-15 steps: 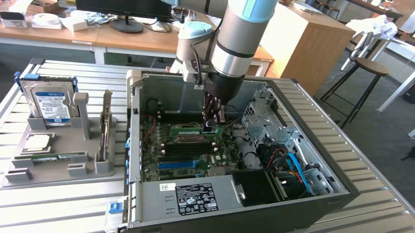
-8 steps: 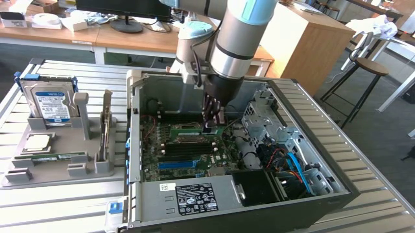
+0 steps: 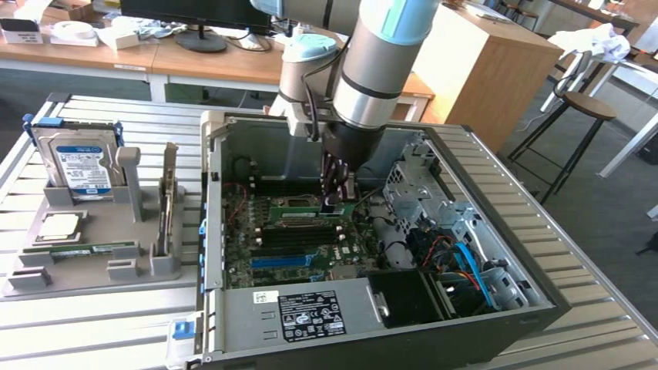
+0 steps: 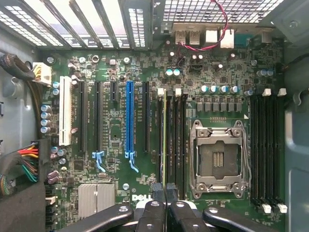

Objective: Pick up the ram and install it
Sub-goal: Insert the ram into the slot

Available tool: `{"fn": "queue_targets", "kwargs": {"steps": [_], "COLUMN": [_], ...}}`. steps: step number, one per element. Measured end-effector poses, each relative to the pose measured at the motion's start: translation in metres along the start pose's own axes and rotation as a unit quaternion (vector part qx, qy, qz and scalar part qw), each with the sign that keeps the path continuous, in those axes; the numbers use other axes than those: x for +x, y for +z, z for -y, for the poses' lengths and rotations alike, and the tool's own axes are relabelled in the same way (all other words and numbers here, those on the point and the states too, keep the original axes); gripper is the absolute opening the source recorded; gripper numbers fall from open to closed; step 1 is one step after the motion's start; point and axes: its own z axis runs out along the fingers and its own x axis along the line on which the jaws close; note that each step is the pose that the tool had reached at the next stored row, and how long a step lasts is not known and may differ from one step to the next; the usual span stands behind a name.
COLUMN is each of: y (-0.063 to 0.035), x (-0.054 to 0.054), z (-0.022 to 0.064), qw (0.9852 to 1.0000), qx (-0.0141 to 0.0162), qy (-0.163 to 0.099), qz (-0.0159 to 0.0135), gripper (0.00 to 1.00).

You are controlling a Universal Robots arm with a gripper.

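In the wrist view the ram (image 4: 165, 135) shows edge-on as a thin yellow-green strip. It stands upright along one of the black memory slots (image 4: 179, 140) between the blue slot (image 4: 129, 118) and the CPU socket (image 4: 219, 157). My gripper (image 4: 165, 192) is shut on its near end, one dark fingertip on each side. I cannot tell whether the stick is fully seated. In the exterior view my gripper (image 3: 340, 202) reaches straight down into the open computer case (image 3: 211, 231), just above the motherboard (image 3: 298, 247).
A drive cage (image 3: 417, 189) and cables (image 3: 463, 258) fill the case on the exterior view's right. On the left a grey fixture (image 3: 92, 231) holds a hard drive (image 3: 82, 166), an upright card (image 3: 168, 200) and another green stick (image 3: 82, 250) lying flat.
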Motion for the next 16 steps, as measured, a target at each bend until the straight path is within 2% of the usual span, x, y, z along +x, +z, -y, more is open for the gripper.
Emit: {"fn": "queue_targets", "kwargs": {"steps": [11, 16], "y": [0.0009, 0.0054], "x": [0.0, 0.0001], "z": [-0.0024, -0.0023], "qw": [1.0, 1.0], "qx": [0.0, 0.0], "qy": [0.0, 0.0], "qz": [0.0004, 0.0007], "gripper": [0.11, 0.11]}}
